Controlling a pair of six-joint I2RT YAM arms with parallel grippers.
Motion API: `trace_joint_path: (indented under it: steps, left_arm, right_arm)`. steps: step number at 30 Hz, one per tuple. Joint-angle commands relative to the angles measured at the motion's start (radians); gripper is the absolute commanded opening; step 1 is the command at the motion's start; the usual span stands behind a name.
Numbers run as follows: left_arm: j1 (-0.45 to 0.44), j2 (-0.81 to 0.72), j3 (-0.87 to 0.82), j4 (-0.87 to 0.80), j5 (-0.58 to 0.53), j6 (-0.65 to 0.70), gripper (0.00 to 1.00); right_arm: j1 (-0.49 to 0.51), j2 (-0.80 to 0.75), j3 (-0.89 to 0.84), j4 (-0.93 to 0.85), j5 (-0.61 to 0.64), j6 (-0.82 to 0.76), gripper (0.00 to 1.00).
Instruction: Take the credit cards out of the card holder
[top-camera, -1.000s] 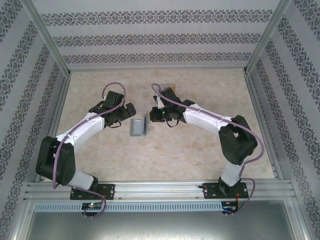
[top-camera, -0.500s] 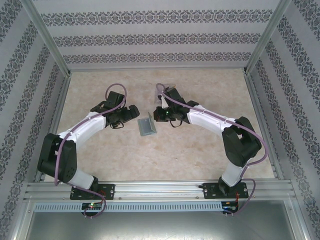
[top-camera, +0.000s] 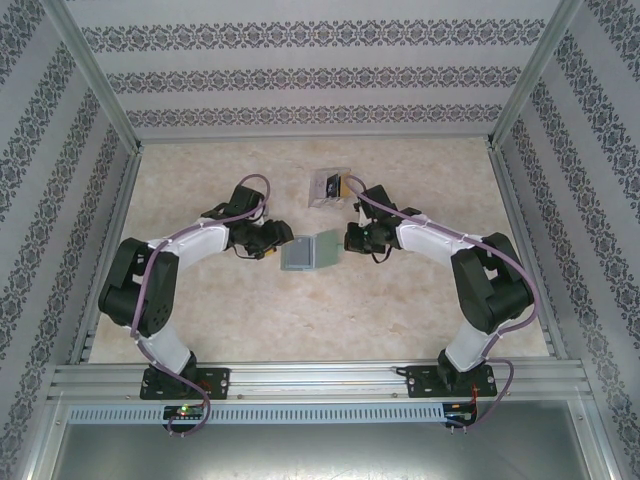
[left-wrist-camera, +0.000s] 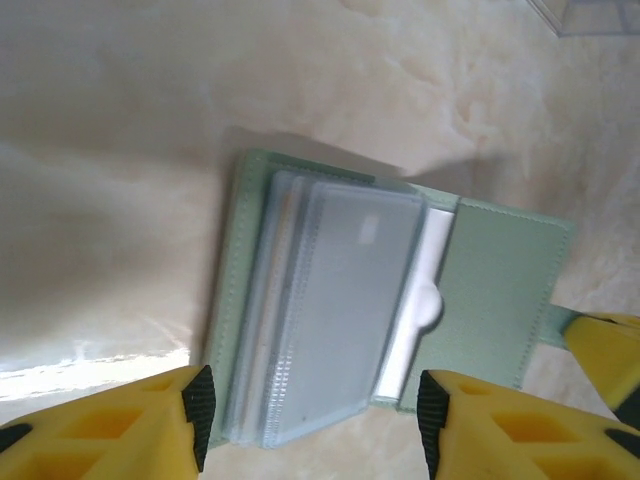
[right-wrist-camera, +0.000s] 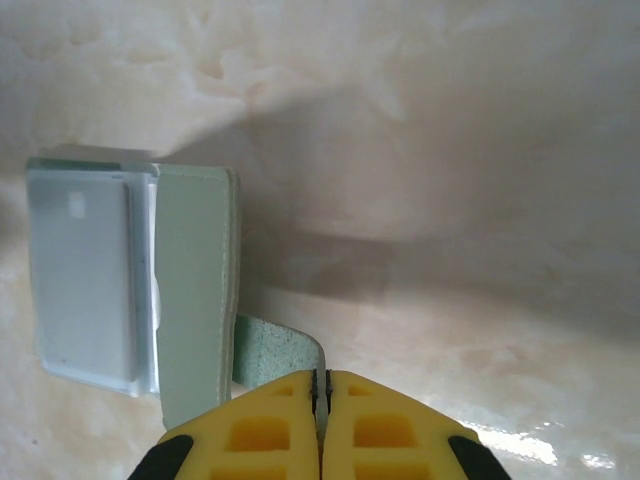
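The grey-green card holder (top-camera: 310, 252) lies open on the table between both grippers, its right cover held up at a slant. Its pale blue-grey pocket sleeves (left-wrist-camera: 340, 300) face up, stacked on the left half. The cards sit hidden inside the sleeves, and no orange-yellow one shows. My left gripper (top-camera: 278, 240) is open, its yellow fingers straddling the near edge of the sleeves (left-wrist-camera: 310, 410) without touching them. My right gripper (top-camera: 350, 240) is shut on the card holder's green closure tab (right-wrist-camera: 275, 352), which sticks out from the right cover (right-wrist-camera: 190, 300). The jaws pinch the tab's tip (right-wrist-camera: 321, 385).
A clear plastic tray (top-camera: 327, 186) with black and orange contents sits just behind the card holder; its corner shows in the left wrist view (left-wrist-camera: 590, 15). Aluminium posts and patterned walls ring the beige table (top-camera: 400, 310). The right gripper's yellow finger (left-wrist-camera: 605, 350) shows at the left wrist view's edge.
The card holder went from half folded and tilted to opened wider, its right cover still slanting up. The right gripper pulled its tab rightward, uncovering the tray behind. The left gripper moved in over the left half.
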Motion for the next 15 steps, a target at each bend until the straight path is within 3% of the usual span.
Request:
trace_joint_path:
  steps: [1,8,15]
  left_arm:
    - [-0.028,0.049,0.081,-0.013,0.055,0.032,0.55]
    - [-0.092,0.107,0.177,-0.044,0.052,0.065,0.46]
    - [-0.144,0.191,0.248,-0.024,0.052,0.052,0.33]
  right_arm:
    - [-0.012,0.007,-0.007,-0.028,-0.023,-0.051,0.07]
    - [-0.024,0.046,0.015,-0.026,-0.045,-0.051,0.15]
    - [-0.036,-0.042,-0.01,0.013,-0.011,-0.009,0.33]
